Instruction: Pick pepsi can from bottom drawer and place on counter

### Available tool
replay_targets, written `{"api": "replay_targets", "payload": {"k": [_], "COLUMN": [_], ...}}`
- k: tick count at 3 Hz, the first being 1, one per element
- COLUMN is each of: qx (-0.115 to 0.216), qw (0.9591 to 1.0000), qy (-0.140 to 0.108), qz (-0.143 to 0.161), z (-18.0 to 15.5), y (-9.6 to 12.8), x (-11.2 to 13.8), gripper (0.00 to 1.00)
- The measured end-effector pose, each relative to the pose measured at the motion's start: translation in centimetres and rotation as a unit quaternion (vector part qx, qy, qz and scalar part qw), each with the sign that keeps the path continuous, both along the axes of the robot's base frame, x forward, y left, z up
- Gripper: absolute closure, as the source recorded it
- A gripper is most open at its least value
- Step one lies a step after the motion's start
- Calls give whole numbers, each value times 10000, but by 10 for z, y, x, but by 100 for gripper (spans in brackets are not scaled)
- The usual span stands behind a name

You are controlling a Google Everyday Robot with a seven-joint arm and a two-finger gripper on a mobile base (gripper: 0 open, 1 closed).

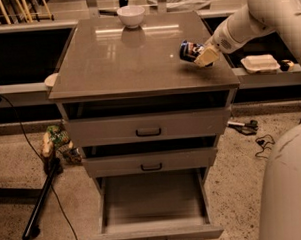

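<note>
The pepsi can (189,50) is dark blue with a red-and-white logo. It is tilted on its side, just above the right part of the counter (133,57). My gripper (200,54) is shut on the pepsi can, reaching in from the right on a white arm (246,20). The bottom drawer (153,204) stands pulled out at the base of the cabinet, its grey floor bare.
A white bowl (131,15) sits at the counter's back edge. Two shallower drawers (149,127) are slightly ajar above the bottom one. A white container (259,63) lies on a ledge to the right. Cables and a dark stand leg (41,207) lie on the floor.
</note>
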State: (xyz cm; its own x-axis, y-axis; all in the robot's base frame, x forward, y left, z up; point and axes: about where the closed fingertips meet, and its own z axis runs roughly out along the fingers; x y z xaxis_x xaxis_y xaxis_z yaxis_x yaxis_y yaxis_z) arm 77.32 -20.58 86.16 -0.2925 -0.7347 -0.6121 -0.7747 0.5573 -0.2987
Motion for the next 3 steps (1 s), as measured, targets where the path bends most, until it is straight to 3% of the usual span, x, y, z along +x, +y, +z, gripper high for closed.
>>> {"api": "replay_targets", "payload": {"k": [3], "qx": [315], "qw": [9990], "qy": [309], "qz": [-123], "z": [-21], "y": [0], "x": [16], "gripper": [35]}}
